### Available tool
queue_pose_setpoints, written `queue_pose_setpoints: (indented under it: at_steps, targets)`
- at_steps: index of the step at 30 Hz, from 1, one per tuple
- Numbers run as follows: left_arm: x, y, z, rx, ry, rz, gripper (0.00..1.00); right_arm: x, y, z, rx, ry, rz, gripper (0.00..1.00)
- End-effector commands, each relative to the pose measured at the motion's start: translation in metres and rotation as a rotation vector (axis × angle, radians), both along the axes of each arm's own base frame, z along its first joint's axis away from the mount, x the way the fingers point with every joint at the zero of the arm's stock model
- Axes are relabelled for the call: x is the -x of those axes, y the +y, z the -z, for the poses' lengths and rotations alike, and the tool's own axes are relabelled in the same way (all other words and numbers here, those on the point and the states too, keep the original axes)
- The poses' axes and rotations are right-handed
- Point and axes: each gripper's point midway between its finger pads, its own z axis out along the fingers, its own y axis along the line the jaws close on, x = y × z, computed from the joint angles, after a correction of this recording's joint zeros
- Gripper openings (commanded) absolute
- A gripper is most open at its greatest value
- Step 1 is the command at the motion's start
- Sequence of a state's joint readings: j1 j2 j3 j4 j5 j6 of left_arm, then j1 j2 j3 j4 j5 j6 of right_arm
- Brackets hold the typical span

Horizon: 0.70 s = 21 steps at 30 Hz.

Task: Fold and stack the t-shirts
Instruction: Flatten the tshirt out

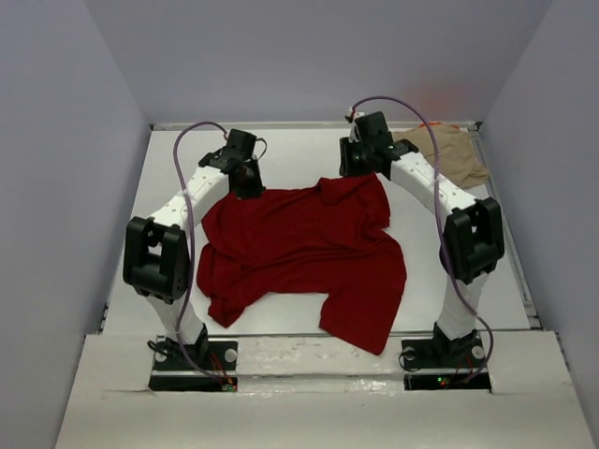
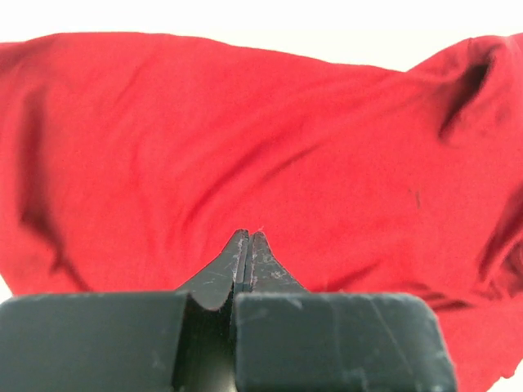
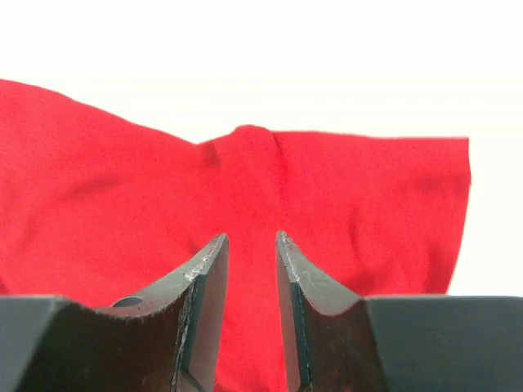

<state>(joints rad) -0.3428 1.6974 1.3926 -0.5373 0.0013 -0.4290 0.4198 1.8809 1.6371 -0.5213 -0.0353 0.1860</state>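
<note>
Red t-shirt (image 1: 299, 253), far edge beneath left tool (image 2: 248, 237) and right tool (image 3: 252, 238)

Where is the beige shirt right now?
In the top view, the beige shirt lies crumpled at the table's far right corner, just beyond the right arm and right of the dark red shirt spread across the middle.

Two robot arms, the left arm (image 1: 190, 194) and right arm (image 1: 427, 183), have white shells and chunky black joint housings. A mauve cable (image 1: 192, 251) loops up each from its black base plate (image 1: 217, 361). Black wedge-shaped fingers (image 3: 201, 304) show pale scuffs.
</note>
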Motion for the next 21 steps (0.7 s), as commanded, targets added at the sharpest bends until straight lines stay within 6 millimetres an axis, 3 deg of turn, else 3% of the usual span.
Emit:
queue_pose_setpoints:
  at_steps: [1,6,8,9,10,11,14,21]
  targets:
    - [-0.011,-0.011,0.026,0.02,0.09,0.068,0.0,-0.031,-0.005,0.002,-0.069,0.064,-0.04,0.35]
    - [-0.024,-0.016,0.043,0.08,0.12,0.081,0.0,-0.048,-0.022,0.008,-0.233,0.101,-0.031,0.34]
    - [-0.03,-0.008,0.046,0.109,0.123,0.069,0.0,-0.049,-0.042,0.018,-0.25,0.125,0.007,0.34]
    - [-0.03,-0.008,0.046,0.151,0.134,0.072,0.0,-0.049,-0.042,0.013,-0.315,0.125,-0.009,0.34]
    - [-0.032,-0.003,0.046,0.164,0.135,0.057,0.0,-0.052,-0.056,0.013,-0.351,0.13,0.014,0.34]
    - [-0.038,0.005,0.042,0.164,0.118,0.045,0.0,-0.047,-0.061,0.021,-0.374,0.152,0.017,0.34]
    - [-0.048,0.025,0.033,0.105,0.089,0.01,0.0,-0.05,-0.073,0.018,-0.405,0.13,0.028,0.34]
    - [-0.055,0.045,0.043,0.063,0.116,-0.023,0.0,-0.056,-0.082,0.028,-0.479,0.175,0.024,0.34]
